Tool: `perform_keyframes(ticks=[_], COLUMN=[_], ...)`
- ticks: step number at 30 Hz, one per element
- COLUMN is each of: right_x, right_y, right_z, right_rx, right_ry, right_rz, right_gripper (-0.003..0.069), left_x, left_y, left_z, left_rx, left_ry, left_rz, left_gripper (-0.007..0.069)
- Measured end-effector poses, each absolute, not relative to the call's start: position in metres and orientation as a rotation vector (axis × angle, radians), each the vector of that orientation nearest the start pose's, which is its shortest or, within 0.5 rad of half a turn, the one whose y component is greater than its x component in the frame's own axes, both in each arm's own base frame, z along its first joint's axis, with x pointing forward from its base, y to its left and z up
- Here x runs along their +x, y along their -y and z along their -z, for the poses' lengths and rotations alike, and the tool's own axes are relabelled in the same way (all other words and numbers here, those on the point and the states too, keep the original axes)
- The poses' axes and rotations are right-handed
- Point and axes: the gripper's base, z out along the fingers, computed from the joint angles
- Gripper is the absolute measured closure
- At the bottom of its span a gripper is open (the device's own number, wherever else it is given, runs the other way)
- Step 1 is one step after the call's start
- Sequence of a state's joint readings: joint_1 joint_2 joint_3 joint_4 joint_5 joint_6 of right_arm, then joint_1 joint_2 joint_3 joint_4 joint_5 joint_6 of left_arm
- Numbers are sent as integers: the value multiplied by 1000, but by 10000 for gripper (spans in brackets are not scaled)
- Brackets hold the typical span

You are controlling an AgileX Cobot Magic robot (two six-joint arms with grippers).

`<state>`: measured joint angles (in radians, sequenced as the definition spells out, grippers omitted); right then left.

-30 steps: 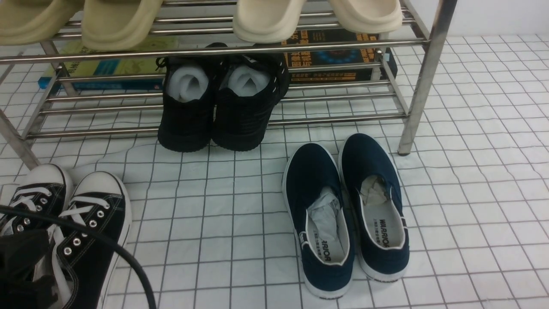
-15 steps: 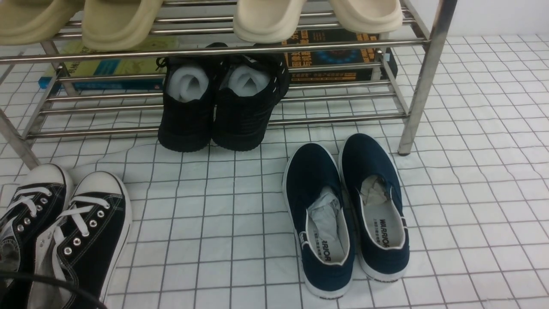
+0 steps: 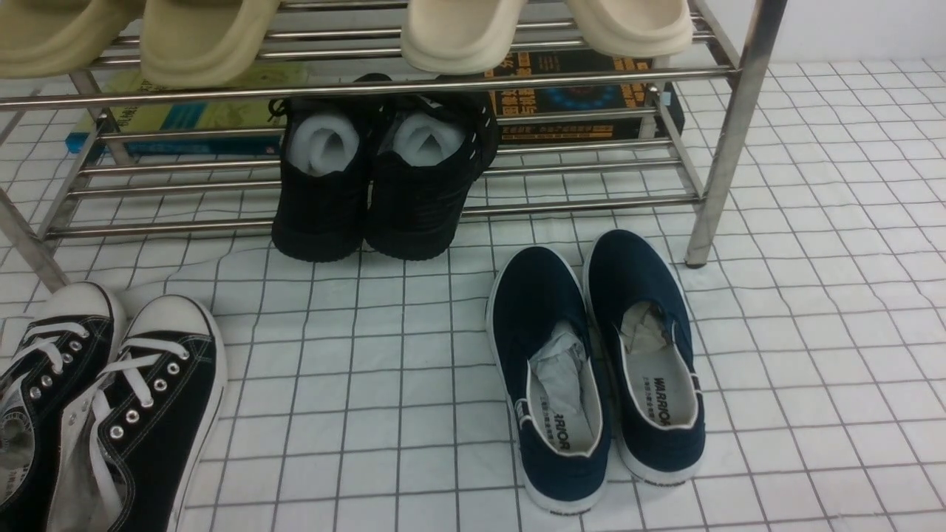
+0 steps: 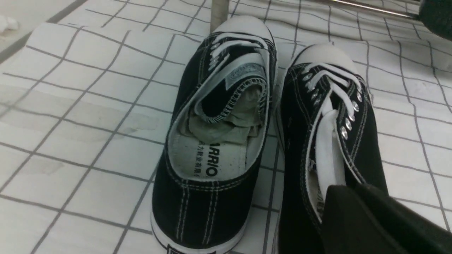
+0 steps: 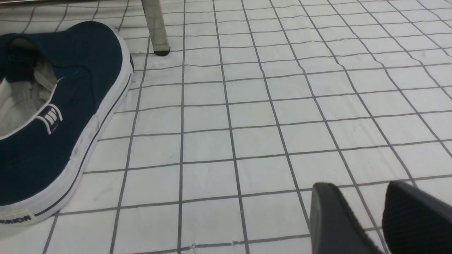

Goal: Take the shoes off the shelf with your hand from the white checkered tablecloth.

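- The shoes, a black canvas lace-up pair with white toe caps, are found on the white checkered tablecloth covering the desk, at about 8 o'clock in the front view, clear of the shelf and just in front of its near left leg.
- Their long axes are laid roughly from 6 to 12 o'clock, toes towards the shelf, and the two are set side by side, touching or nearly so.
- The left arm is judged much the nearer: in its wrist view the pair fills the picture, and the left fingers are seen over the heel end of one sneaker.
- The left fingers are judged pressed together or nearly so, since only one dark mass is shown; nothing appears to be pinched, though contact with the heel cannot be ruled out.
- The right fingers are seen slightly spread, a narrow gap between them, with nothing held, above bare cloth beside a navy slip-on, well apart from the pair.
- With the pair off the shelf, that part of the task is judged done.
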<state>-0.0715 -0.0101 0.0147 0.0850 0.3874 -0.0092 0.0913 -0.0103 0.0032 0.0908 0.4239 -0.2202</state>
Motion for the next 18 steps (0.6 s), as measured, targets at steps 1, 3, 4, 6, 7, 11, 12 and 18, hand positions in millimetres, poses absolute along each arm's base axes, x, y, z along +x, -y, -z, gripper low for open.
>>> perform_keyframes(ticks=[1,3,4,6,7,11,12,18], right_x=[52,52,52,52,52,52,52,52], right_y=[1,1,1,1,1,1,1,1], right_z=[-174,-174,-174,-174,-174,-174,-174,-174], right_rx=[110,109,109,109,109,109,109,109], right_ry=[-1871,-1871,-1871,-1871,-1871,-1871,-1871,-1871], right_rz=[-29,-28,-28,-28,-28,-28,-28,-28], right_gripper=[420,420,420,420,420,420,420,420], left_x=[50,51,51,51,52,52,52,52], left_y=[-8,-6,-5,-4,-3,-3,-3,-3], left_z=[-174,-171,-171,-172,-172,-172,-172,-172], left_rx=[-241,-188,-173,-147,-138,-120,-120,-120], left_ry=[-1885,-1891,-1889,-1885,-1886,-1886,-1886,-1886], left_rz=[-5,23,29,44,49,59,59,59], left_gripper=[571,571,571,567,566,559,558,552])
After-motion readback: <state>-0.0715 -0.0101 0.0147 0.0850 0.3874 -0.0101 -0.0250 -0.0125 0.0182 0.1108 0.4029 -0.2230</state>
